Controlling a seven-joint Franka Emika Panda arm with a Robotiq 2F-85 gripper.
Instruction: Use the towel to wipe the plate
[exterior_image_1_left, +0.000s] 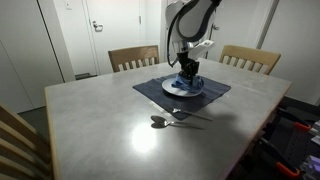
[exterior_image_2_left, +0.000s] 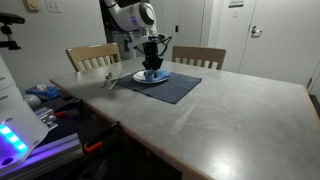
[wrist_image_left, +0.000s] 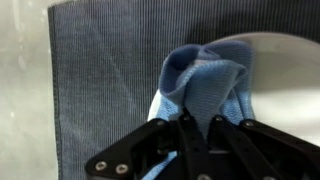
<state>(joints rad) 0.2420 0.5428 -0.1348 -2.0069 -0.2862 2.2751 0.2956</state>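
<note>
A light blue towel (wrist_image_left: 205, 82) lies bunched on a white plate (wrist_image_left: 285, 70), which rests on a dark blue ribbed placemat (wrist_image_left: 100, 70). My gripper (wrist_image_left: 197, 122) is shut on the towel and holds a fold of it up over the plate's left part. In both exterior views the gripper (exterior_image_1_left: 187, 72) (exterior_image_2_left: 151, 66) stands upright over the plate (exterior_image_1_left: 172, 90) (exterior_image_2_left: 138, 77), with the blue towel (exterior_image_1_left: 186, 84) (exterior_image_2_left: 153, 73) under its fingers. The placemat (exterior_image_1_left: 215, 94) (exterior_image_2_left: 180, 88) lies at the table's far side.
A metal spoon (exterior_image_1_left: 168, 120) lies on the grey table (exterior_image_1_left: 100, 120) in front of the placemat; it also shows in an exterior view (exterior_image_2_left: 113, 83). Wooden chairs (exterior_image_1_left: 133, 58) (exterior_image_1_left: 250, 58) stand behind the table. Electronic equipment (exterior_image_2_left: 25, 120) sits at the table's edge.
</note>
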